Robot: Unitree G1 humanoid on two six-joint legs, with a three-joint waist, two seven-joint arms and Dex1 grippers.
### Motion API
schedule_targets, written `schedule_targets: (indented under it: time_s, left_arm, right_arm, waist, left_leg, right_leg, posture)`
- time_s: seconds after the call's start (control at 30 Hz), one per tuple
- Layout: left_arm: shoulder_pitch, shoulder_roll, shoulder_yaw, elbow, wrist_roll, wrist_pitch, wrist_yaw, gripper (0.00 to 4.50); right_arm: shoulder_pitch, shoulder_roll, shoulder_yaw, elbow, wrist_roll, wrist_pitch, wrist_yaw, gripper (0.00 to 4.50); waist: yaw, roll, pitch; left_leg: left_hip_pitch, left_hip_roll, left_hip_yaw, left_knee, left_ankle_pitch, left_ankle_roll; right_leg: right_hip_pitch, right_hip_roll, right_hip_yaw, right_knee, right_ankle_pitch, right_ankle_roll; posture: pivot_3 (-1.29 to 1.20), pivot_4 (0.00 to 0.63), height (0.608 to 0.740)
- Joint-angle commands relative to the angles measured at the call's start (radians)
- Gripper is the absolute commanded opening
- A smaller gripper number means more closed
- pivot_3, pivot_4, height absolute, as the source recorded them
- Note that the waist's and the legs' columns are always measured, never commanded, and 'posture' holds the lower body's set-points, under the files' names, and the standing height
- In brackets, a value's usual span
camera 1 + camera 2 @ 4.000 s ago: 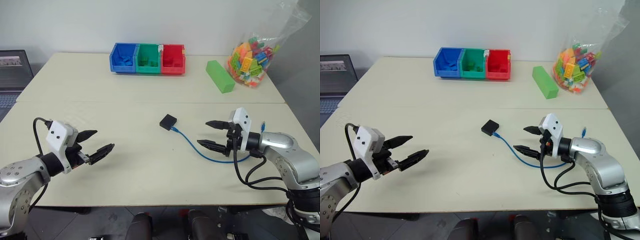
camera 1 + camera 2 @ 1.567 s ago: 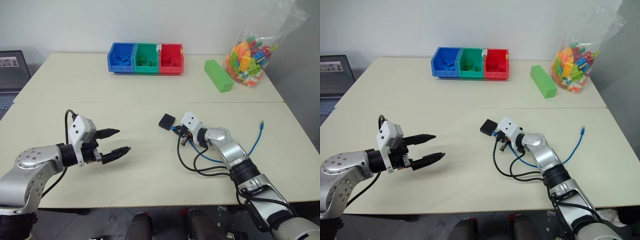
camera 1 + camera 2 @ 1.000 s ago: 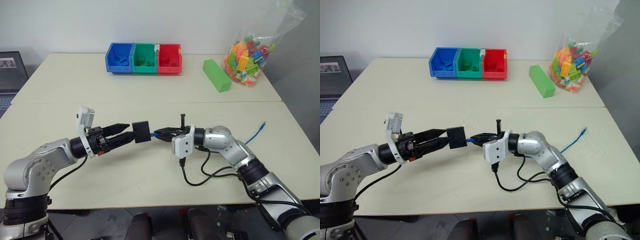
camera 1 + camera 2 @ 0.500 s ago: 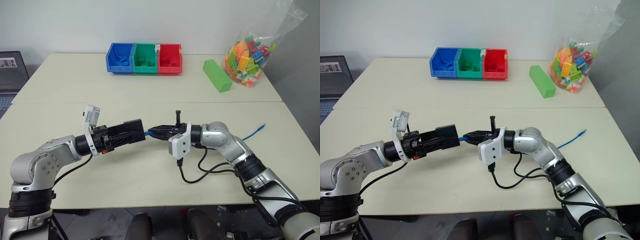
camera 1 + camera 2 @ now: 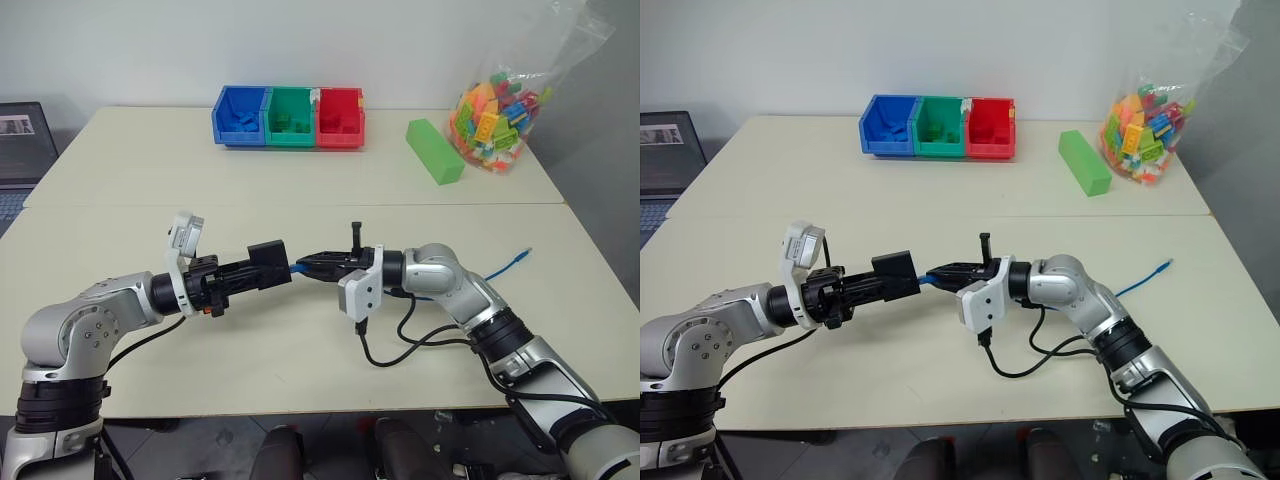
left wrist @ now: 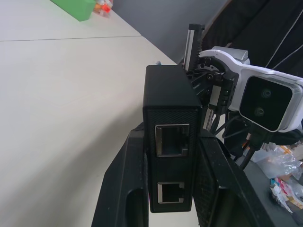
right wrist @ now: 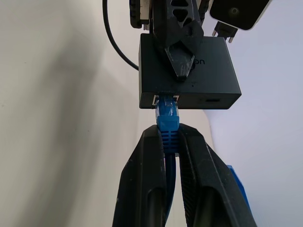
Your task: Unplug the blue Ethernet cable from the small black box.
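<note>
The small black box (image 5: 268, 262) hangs in mid-air above the table's middle, with my left gripper (image 5: 262, 271) shut on its sides. In the left wrist view the box (image 6: 170, 118) stands between my fingers (image 6: 125, 189), two empty ports facing the camera. The blue Ethernet cable (image 7: 167, 113) is plugged into the box (image 7: 189, 80). My right gripper (image 7: 168, 142) is shut on the cable's boot just behind the plug. From there the cable trails right to its free end (image 5: 520, 257) on the table.
Blue, green and red bins (image 5: 290, 117) stand at the back. To their right lie a green block (image 5: 435, 151) and a bag of coloured bricks (image 5: 495, 105). A laptop (image 5: 20, 140) sits far left. Black arm cables (image 5: 400, 345) loop on the table under my right arm.
My left gripper, open around the box a second ago, has closed onto it. My right gripper has kept its hold on the cable and both hands have stayed almost in place.
</note>
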Motion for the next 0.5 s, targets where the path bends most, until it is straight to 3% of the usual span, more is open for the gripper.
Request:
schedule_targets:
  time_s: [0.03, 0.1, 0.3, 0.4, 0.5]
  left_arm:
    - [-0.01, 0.013, 0.007, -0.007, 0.009, -0.012, 0.012, 0.78]
    - [-0.011, 0.013, 0.005, -0.005, 0.012, -0.014, 0.011, 0.78]
    - [-0.019, 0.021, -0.007, -0.003, 0.026, -0.024, -0.009, 0.78]
    - [-0.017, 0.054, -0.039, -0.014, 0.051, -0.051, -0.074, 0.78]
    - [-0.014, 0.075, -0.066, -0.035, 0.063, -0.077, -0.126, 0.78]
  right_arm:
    - [-0.007, -0.001, 0.005, -0.03, 0.019, -0.06, 0.002, 0.11]
    - [-0.006, -0.01, 0.005, -0.034, 0.037, -0.057, 0.019, 0.81]
    - [0.012, -0.07, -0.002, -0.109, 0.16, 0.024, 0.146, 2.06]
    - [0.062, -0.096, -0.041, -0.251, 0.385, 0.299, 0.253, 2.11]
    - [0.091, -0.092, -0.086, -0.376, 0.593, 0.682, 0.27, 2.11]
  waist:
    - [0.0, 0.0, 0.0]
    - [0.0, 0.0, 0.0]
    - [0.001, 0.0, 0.0]
    - [0.004, 0.0, 0.0]
    - [0.005, 0.0, 0.0]
  left_leg:
    - [0.0, 0.0, 0.0, 0.0, 0.0, 0.0]
    - [0.0, 0.0, 0.0, 0.0, 0.0, 0.0]
    - [0.0, 0.0, 0.0, 0.0, 0.0, 0.0]
    - [0.0, 0.0, -0.001, 0.0, 0.0, 0.0]
    - [0.0, 0.0, -0.002, 0.0, 0.0, 0.0]
  right_leg:
    - [0.0, 0.0, 0.0, 0.0, 0.0, 0.0]
    - [0.0, 0.0, 0.0, 0.0, 0.0, 0.0]
    - [0.0, 0.0, 0.0, 0.0, 0.0, 0.0]
    - [0.0, 0.0, 0.0, 0.0, 0.0, 0.0]
    - [0.0, 0.0, 0.0, 0.0, 0.0, 0.0]
  posture:
    - [0.0, 0.15, 0.74]
    - [0.0, 0.15, 0.74]
    - [0.0, 0.15, 0.74]
    - [0.0, 0.15, 0.74]
    - [0.0, 0.15, 0.74]
